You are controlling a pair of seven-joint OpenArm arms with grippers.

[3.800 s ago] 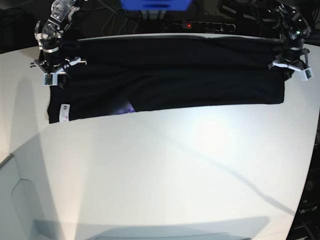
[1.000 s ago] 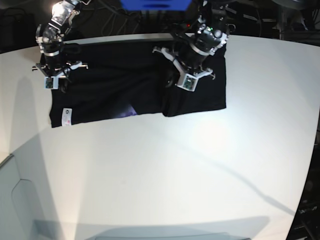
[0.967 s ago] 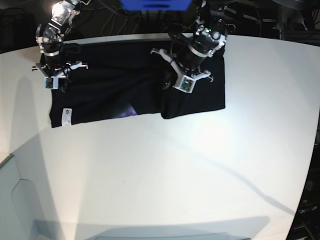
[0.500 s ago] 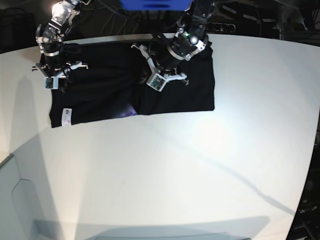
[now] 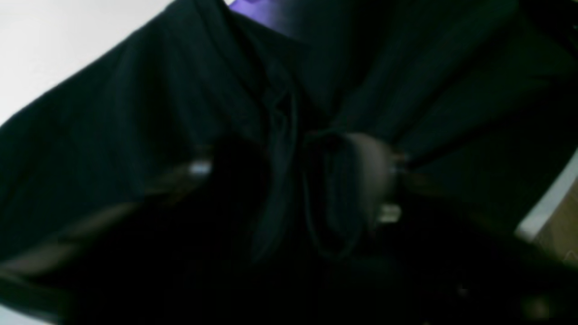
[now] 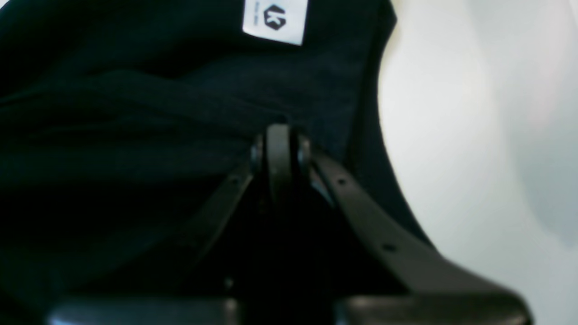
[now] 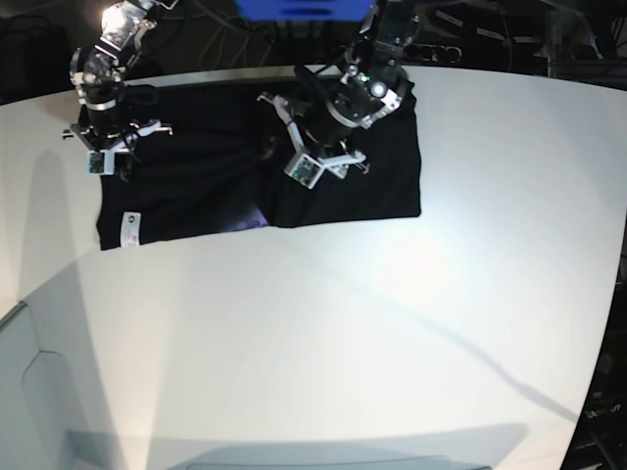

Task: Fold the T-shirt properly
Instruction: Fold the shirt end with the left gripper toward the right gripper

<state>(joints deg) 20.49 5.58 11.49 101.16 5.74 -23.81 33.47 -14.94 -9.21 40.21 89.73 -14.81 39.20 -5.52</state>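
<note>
- White tabletop [image 7: 313,323], broad and bare toward the near side, with dark clutter beyond its far edge
- Lying flat at that far edge: T-shirt [image 7: 196,186], black and matte, its right-hand part doubled over toward the middle, a sliver of purple print [image 7: 245,217] peeking out at the near hem
- Small white label [image 7: 126,226] at the shirt's near-left corner
- Left gripper [image 7: 318,162] low over the folded flap; fingers spread in the wrist view, a bunched ridge of cloth lying between them, no clamp visible
- Right gripper [image 7: 101,147] at the middle of the shirt's left end, fingers [image 6: 278,149] pressed together on a fold of the fabric
- Likely soft, light, limp; bound to sag and crease rather than hold shape, layers prone to sliding over each other
- Best taken by corners or hem edges, pinching all layers at once, both ends lifted together
</note>
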